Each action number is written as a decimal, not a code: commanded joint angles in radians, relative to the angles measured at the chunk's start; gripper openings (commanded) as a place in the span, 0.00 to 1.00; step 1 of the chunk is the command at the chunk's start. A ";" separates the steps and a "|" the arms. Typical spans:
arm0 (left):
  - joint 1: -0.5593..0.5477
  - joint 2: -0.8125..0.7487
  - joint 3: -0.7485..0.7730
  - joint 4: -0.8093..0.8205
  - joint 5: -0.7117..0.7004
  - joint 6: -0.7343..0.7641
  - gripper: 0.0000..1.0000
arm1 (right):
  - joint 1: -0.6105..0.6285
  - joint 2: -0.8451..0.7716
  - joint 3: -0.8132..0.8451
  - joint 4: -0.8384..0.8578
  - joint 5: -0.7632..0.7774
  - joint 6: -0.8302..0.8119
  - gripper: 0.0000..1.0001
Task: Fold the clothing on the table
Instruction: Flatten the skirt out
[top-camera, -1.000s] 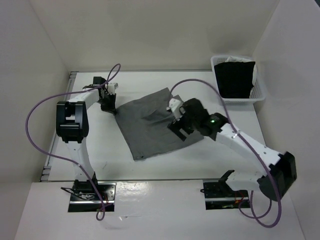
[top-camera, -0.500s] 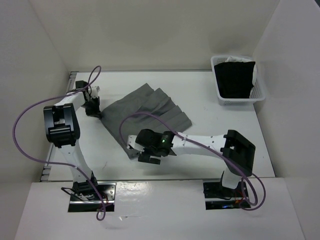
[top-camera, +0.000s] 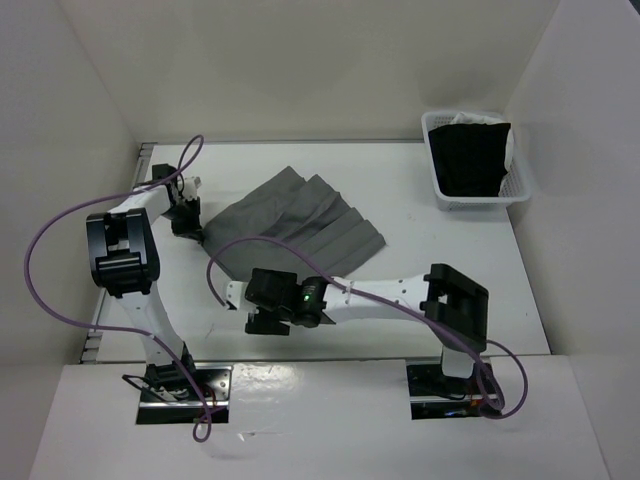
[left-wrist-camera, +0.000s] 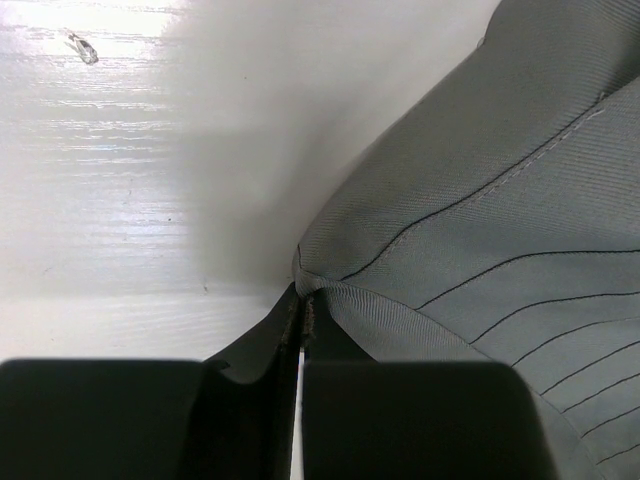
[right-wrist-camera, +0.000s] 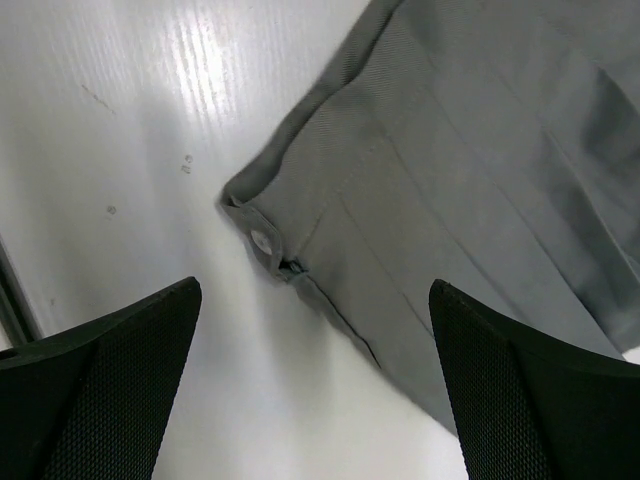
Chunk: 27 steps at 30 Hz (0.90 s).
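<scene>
Basket (top-camera: 518, 195) of white slatted plastic at the far right corner of the table (top-camera: 430, 250), holding a black garment (top-camera: 470, 160) that fills most of it, with a pale item showing behind. Grey pleated skirt (top-camera: 300, 222) lying spread out left of the table's centre, well apart from the basket. In my left wrist view, the left fingers (left-wrist-camera: 300, 345) are clenched on a bunched fold at the skirt's left edge, the cloth fanning away to the right. I see the right fingers (top-camera: 262, 322) spread wide, holding nothing, above the skirt's near corner. The right wrist view shows the waistband end there, with a small button (right-wrist-camera: 262, 241), flat on the table between the two tips.
</scene>
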 joint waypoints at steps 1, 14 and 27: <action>-0.006 -0.030 -0.017 -0.047 0.015 0.015 0.00 | 0.003 0.038 0.041 0.075 -0.018 -0.026 0.99; -0.006 -0.030 -0.026 -0.047 0.033 0.033 0.00 | 0.003 0.120 0.039 0.087 -0.105 -0.036 0.99; -0.006 -0.030 -0.026 -0.065 0.042 0.042 0.00 | 0.003 0.138 -0.005 0.106 -0.123 -0.045 0.94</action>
